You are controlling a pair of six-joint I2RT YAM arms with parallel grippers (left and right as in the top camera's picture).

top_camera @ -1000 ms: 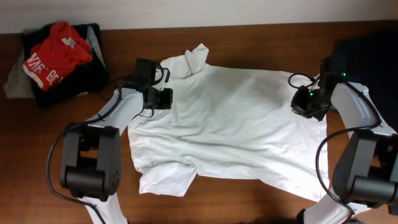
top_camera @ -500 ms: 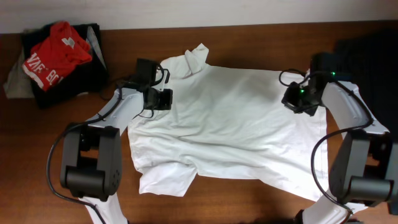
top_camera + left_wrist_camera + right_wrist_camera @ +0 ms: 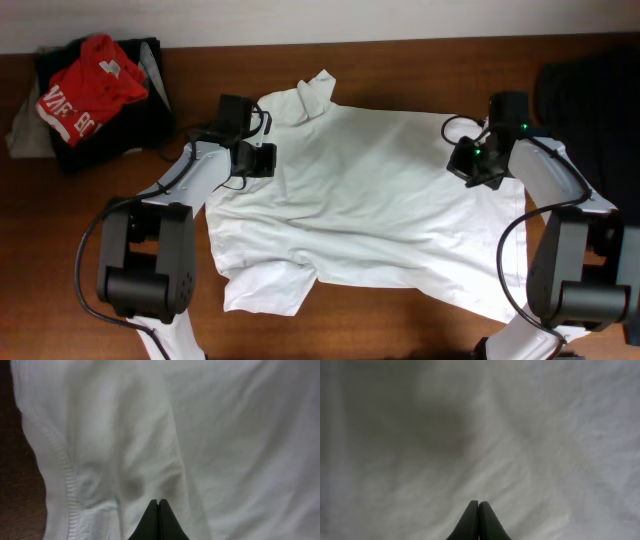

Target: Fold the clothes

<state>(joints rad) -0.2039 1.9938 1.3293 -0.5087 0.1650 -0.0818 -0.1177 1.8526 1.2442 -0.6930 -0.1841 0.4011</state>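
The white shirt [image 3: 370, 200] lies spread across the wooden table, collar [image 3: 315, 95] at the left and a sleeve [image 3: 265, 285] folded at the front left. My left gripper [image 3: 266, 160] is over the shirt's left shoulder area. In the left wrist view its fingertips [image 3: 159, 502] are shut together above wrinkled cloth [image 3: 225, 435], next to a stitched seam [image 3: 65, 485]. My right gripper [image 3: 458, 165] is over the shirt's right part. In the right wrist view it [image 3: 478, 504] is shut over plain white cloth [image 3: 520, 435]. I see no cloth between either pair of jaws.
A red T-shirt [image 3: 90, 85] lies on a dark pile [image 3: 110, 135] at the back left corner. A big dark garment [image 3: 590, 100] lies at the back right. Bare wood [image 3: 400, 315] shows along the front edge and at the left [image 3: 12, 485].
My right gripper has moved left and a little towards the back, further onto the shirt. The left arm and the shirt have not visibly moved.
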